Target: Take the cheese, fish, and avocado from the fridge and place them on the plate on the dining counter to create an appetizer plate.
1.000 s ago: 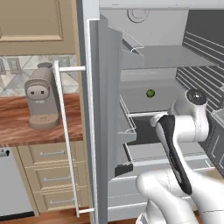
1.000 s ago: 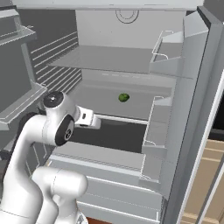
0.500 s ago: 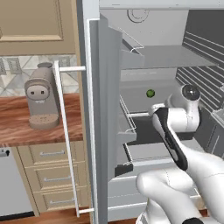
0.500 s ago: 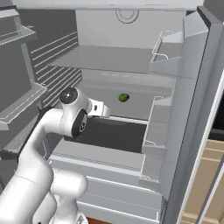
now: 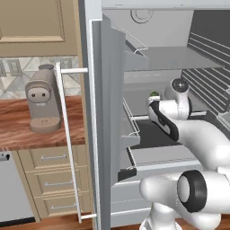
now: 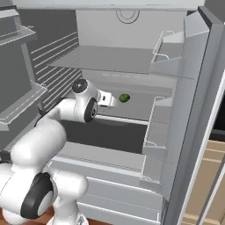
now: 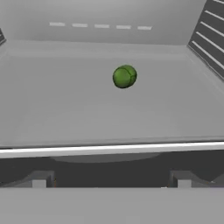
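The fridge (image 5: 111, 112) stands with both doors swung wide. On its middle shelf lies the avocado (image 6: 124, 98), a small dark green ball, also seen as the avocado (image 5: 154, 94) and the avocado (image 7: 124, 76). My gripper (image 6: 108, 99) reaches in over the shelf's front lip, just short of the fruit and slightly to its left. In the hand view my gripper (image 7: 111, 181) is open, its fingertips (image 7: 39, 181) far apart with nothing between them. The cheese, the fish, the plate and the dining counter are out of view.
A glass shelf (image 6: 110, 59) lies above the arm and a dark drawer (image 6: 105, 132) below it. Wire door shelves (image 6: 165, 110) jut out on the right. Left of the fridge, a coffee machine (image 5: 42, 105) stands on a wood counter (image 5: 22, 137) over beige drawers.
The arm has stretched forward into the fridge, carrying the gripper closer to the avocado. The jaws stay open. The avocado has not moved.
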Motion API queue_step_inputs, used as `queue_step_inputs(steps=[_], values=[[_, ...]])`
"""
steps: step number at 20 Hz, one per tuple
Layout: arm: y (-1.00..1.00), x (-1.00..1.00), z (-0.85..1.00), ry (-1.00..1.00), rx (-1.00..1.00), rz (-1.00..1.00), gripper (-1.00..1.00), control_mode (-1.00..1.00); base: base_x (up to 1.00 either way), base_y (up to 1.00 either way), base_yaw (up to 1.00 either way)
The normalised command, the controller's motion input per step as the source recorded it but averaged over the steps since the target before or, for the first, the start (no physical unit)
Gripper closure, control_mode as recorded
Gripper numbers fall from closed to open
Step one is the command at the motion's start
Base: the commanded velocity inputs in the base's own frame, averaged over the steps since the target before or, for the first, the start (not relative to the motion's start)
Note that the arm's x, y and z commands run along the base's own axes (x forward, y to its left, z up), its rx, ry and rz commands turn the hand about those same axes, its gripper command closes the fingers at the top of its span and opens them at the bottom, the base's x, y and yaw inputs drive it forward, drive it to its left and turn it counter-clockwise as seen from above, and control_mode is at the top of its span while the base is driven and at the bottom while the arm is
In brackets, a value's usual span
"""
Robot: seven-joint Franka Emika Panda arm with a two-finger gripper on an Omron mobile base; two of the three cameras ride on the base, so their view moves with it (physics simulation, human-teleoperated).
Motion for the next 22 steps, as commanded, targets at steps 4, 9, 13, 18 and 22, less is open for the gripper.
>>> queue_step_inputs(steps=[4, 9, 13, 18, 22], values=[[-0.23, 0.77, 0.00, 0.00, 0.00, -0.07, -1.00, -1.00, 0.00, 0.00, 0.00], [-0.26, 0.63, -0.07, -0.01, 0.00, -0.05, -1.00, -1.00, 0.00, 0.00, 0.00], [-0.23, 0.67, -0.11, 0.00, 0.00, -0.05, -1.00, -1.00, 0.00, 0.00, 0.00], [-0.17, 0.52, -0.24, 0.00, 0.00, -0.05, -1.00, -1.00, 0.00, 0.00, 0.00], [-0.12, 0.53, -0.25, 0.00, 0.00, -0.05, -1.00, -1.00, 0.00, 0.00, 0.00]])
